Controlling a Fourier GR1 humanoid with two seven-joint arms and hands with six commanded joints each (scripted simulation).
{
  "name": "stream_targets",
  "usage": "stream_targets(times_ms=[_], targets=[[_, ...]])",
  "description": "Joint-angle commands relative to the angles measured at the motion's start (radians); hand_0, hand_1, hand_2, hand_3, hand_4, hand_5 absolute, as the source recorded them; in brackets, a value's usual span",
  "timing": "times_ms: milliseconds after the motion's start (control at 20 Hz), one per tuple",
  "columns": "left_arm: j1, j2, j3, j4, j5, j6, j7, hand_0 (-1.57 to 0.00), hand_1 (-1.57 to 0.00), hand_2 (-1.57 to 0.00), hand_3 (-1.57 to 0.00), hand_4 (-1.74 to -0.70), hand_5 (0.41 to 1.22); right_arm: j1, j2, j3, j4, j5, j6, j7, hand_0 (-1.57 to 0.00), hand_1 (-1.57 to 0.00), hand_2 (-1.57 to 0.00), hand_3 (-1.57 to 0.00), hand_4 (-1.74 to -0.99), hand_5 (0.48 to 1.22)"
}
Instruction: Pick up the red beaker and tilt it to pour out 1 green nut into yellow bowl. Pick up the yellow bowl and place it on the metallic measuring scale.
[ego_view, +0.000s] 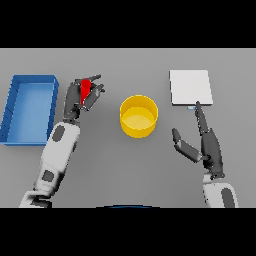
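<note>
Left hand (82, 95) curls round the red beaker (86, 88), beside the yellow bowl (139, 116), ready to tip. Right hand (207, 145) waits spread (idle) by the table's (125, 170) right edge, below the scale (190, 87).

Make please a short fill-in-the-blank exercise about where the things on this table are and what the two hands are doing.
1. The left hand is closed around the ____ beaker.
2. The yellow bowl stands between the blue bin and the metallic measuring ____.
3. The right hand is open and holds ____.
4. The bin is on the robot's ____ side.

Missing words: red; scale; nothing; left
</note>
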Motion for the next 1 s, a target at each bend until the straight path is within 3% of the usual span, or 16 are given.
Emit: stream_targets(times_ms=[0, 300, 400, 550, 700, 950], targets=[[0.0, 0.009, -0.017, -0.017, -0.017, 0.001, 0.01, -1.53, -1.53, -1.53, -1.51, -1.72, 1.126, 0.004, 0.002, 0.007, 0.008, 0.014, -0.004, 0.001, 0.0, 0.0, 0.0, 0.0, -1.127, 0.659], [-0.053, 0.132, -0.226, -0.128, -0.234, -0.067, 0.175, -1.56, -1.56, -1.56, -1.55, -1.74, 1.136, 0.003, -0.006, 0.007, 0.0, 0.026, -0.008, -0.002, 0.0, 0.0, 0.0, 0.0, -1.092, 0.661], [-0.046, 0.15, -0.272, -0.163, -0.269, -0.092, 0.206, -1.56, -1.56, -1.56, -1.55, -1.74, 1.127, 0.015, -0.014, 0.001, -0.003, 0.014, 0.001, -0.016, 0.0, 0.0, 0.0, 0.0, -1.092, 0.667], [-0.027, 0.162, -0.315, -0.211, -0.297, -0.112, 0.249, -1.56, -1.56, -1.56, -1.55, -1.74, 1.136, 0.017, -0.014, 0.008, -0.015, 0.019, 0.004, 0.007, 0.0, 0.0, 0.0, 0.0, -1.092, 0.664], [-0.093, 0.201, -0.403, -0.207, -0.402, -0.16, 0.321, -1.57, -1.57, -1.57, -1.56, -1.74, 1.152, 0.018, -0.01, 0.01, -0.018, 0.013, 0.009, -0.005, 0.0, 0.0, 0.0, 0.0, -1.086, 0.679], [-0.236, 0.252, -0.588, -0.153, -0.586, -0.298, 0.345, -1.57, -1.57, -1.57, -1.57, -1.74, 1.193, 0.013, -0.004, 0.017, -0.019, 0.024, 0.004, -0.005, 0.0, 0.0, 0.0, 0.0, -1.062, 0.691]])
